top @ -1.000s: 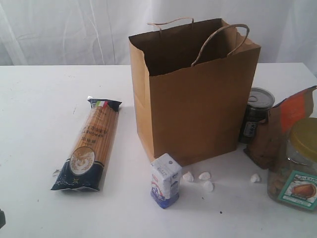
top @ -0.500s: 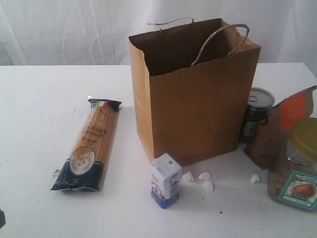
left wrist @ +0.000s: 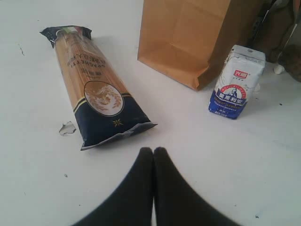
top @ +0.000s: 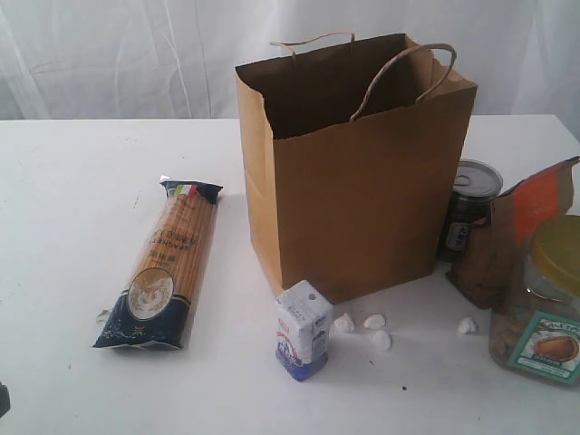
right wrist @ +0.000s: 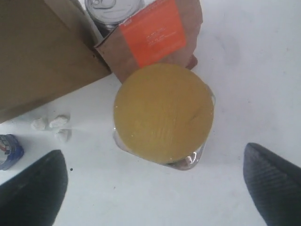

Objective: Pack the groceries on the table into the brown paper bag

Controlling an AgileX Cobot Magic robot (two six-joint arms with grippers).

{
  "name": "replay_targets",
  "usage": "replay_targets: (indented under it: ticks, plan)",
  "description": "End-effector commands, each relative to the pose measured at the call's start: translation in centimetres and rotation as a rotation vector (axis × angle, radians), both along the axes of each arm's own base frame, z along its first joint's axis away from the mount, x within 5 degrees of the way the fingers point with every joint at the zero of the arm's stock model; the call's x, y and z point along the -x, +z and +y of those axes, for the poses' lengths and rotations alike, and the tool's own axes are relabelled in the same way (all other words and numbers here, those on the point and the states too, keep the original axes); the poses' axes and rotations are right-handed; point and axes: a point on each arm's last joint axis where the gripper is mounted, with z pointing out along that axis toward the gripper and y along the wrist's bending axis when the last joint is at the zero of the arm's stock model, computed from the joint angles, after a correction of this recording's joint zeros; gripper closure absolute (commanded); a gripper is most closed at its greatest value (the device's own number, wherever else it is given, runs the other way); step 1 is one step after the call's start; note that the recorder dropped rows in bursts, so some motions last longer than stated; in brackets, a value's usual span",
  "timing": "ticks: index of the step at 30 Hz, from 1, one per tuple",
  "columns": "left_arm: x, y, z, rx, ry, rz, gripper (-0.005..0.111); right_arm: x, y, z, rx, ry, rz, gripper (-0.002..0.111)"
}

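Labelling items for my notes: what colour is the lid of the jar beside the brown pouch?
Yellow. The lid shows best in the right wrist view.

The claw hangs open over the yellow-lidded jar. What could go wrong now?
The yellow-lidded jar is wide, so the open right gripper may grip poorly and drop it. The brown orange-labelled pouch sits right beside the jar; a finger could knock it. The brown paper bag stands unsupported; a jar bumping its rim might tip it.
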Motion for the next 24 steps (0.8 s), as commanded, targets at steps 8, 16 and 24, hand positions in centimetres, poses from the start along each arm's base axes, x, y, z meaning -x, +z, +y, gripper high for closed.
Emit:
replay_targets:
  ticks: [8, 16, 24]
  plan:
    - [0.0, -0.1, 0.0, 0.003, -0.002, 0.004, 0.107, -5.1, -3.4, -0.6, 0.041, 0.081, 0.102, 0.015]
    - [0.0, -0.1, 0.0, 0.003, -0.002, 0.004, 0.107, -6.9, -4.6, 1.0, 0.065, 0.185, 0.101, 0.008]
    - [0.0, -0.1, 0.0, 0.003, -0.002, 0.004, 0.107, -8.0, -5.8, 0.9, 0.096, 0.198, 0.137, 0.008]
